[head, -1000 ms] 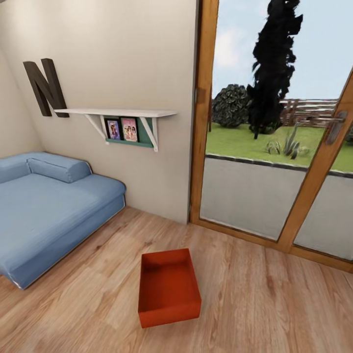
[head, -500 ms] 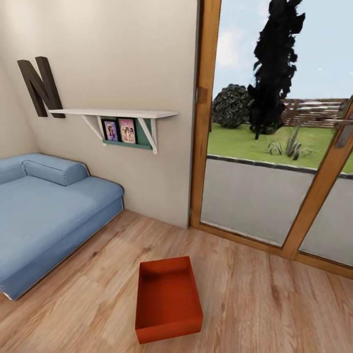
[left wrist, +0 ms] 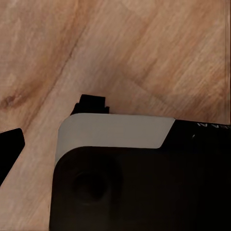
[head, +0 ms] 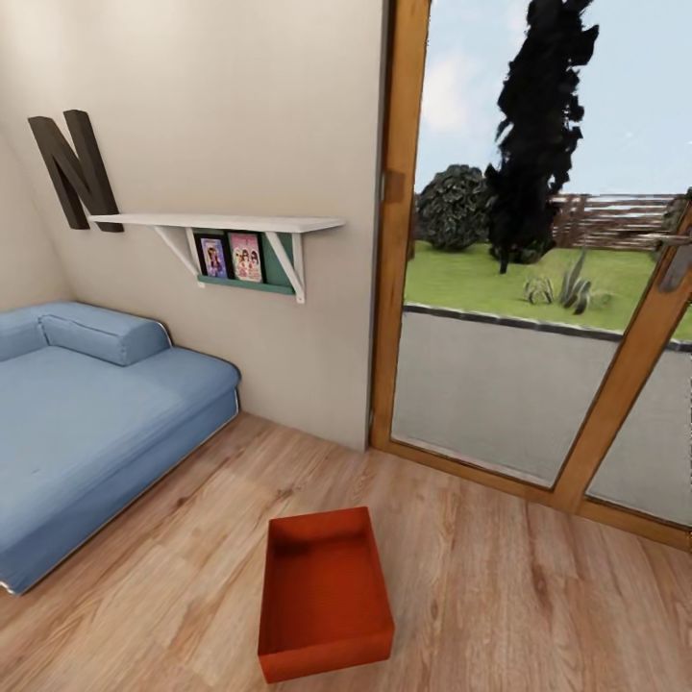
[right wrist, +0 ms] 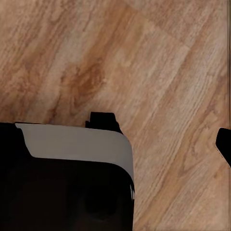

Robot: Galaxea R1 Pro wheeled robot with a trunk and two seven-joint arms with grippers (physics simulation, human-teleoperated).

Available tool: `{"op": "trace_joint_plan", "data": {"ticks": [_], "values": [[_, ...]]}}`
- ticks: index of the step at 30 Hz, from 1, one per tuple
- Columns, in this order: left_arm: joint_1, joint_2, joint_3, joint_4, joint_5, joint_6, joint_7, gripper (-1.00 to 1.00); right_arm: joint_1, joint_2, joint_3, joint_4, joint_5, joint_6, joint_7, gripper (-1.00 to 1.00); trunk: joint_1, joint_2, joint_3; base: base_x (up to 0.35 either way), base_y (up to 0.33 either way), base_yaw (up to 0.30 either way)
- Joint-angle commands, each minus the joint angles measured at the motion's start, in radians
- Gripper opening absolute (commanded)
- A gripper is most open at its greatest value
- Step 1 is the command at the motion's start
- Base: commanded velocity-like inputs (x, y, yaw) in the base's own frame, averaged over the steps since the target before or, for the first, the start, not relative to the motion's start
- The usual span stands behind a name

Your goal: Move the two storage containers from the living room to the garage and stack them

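Black glossy wrist housing (left wrist: 144, 187) with a pale grey band, black fingers (left wrist: 92, 103).

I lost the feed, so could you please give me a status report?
Both end effectors open, empty. One storage container on living room floor, dead ahead. Nothing in the way.
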Motion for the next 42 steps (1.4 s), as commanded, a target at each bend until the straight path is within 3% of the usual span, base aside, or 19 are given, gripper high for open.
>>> {"op": "trace_joint_plan", "data": {"ticks": [1, 13, 26, 42], "values": [[0.0, 0.0, 0.002, 0.0, 0.011, 0.0, -0.001, 1.0, -0.001, 0.001, 0.008, 0.003, -0.01, -0.006, 0.0, 1.0, 0.0, 0.0, -0.001, 0.0, -0.255, 0.0], [0.0, 0.0, 0.002, 0.0, 0.014, -0.001, -0.001, 1.0, -0.001, 0.001, 0.008, 0.003, -0.008, -0.006, 0.0, 1.0, 0.0, 0.0, -0.001, 0.0, -0.199, 0.01], [0.0, 0.001, 0.002, 0.0, 0.014, 0.0, -0.001, 1.0, -0.001, 0.0, 0.008, 0.003, -0.009, -0.015, 0.0, 1.0, 0.0, 0.0, -0.005, 0.0, -0.004, 0.238], [0.0, 0.0, 0.001, 0.0, 0.014, -0.001, -0.001, 1.0, -0.001, 0.0, 0.008, 0.003, -0.009, -0.015, 0.0, 1.0, 0.0, 0.0, -0.005, 0.236, 0.153, 0.017]]}}
